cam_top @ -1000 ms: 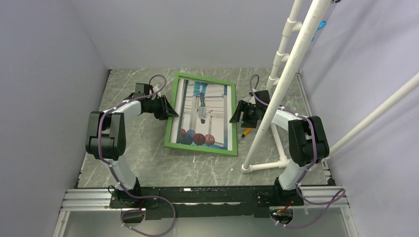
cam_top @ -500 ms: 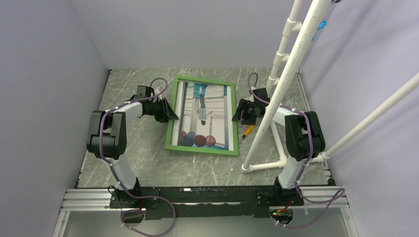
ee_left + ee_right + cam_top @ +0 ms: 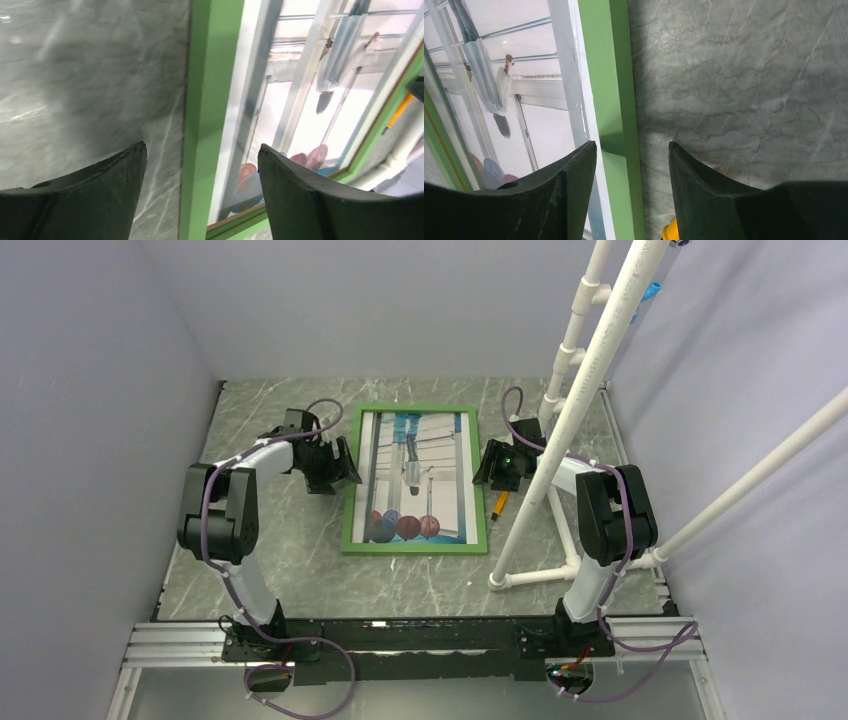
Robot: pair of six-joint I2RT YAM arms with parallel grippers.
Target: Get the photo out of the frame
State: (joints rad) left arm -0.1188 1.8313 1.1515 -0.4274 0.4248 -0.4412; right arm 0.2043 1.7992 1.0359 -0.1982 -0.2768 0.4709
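Observation:
The frame (image 3: 415,542) lies flat on the marble table with its green front up. The photo (image 3: 420,480) sits inside it, balloons at the near end. My left gripper (image 3: 337,468) is open at the frame's left rail. In the left wrist view, the left gripper (image 3: 202,146) straddles the green rail (image 3: 205,100) without touching it, the photo (image 3: 300,100) to its right. My right gripper (image 3: 487,468) is at the right rail. In the right wrist view, the right gripper (image 3: 631,145) is open around the rail (image 3: 606,60), with gaps on both sides, next to the photo (image 3: 524,100).
A white pipe stand (image 3: 560,440) rises just right of the right gripper, its foot (image 3: 535,575) on the table. A yellow-orange pen-like thing (image 3: 499,503) lies between the frame and the stand, and shows by the right finger (image 3: 670,232). Grey walls enclose three sides.
The left gripper has opened and let go of the frame's left rail. The frame has turned from skewed to square and lies flat. The right gripper narrowed a little around the right rail.

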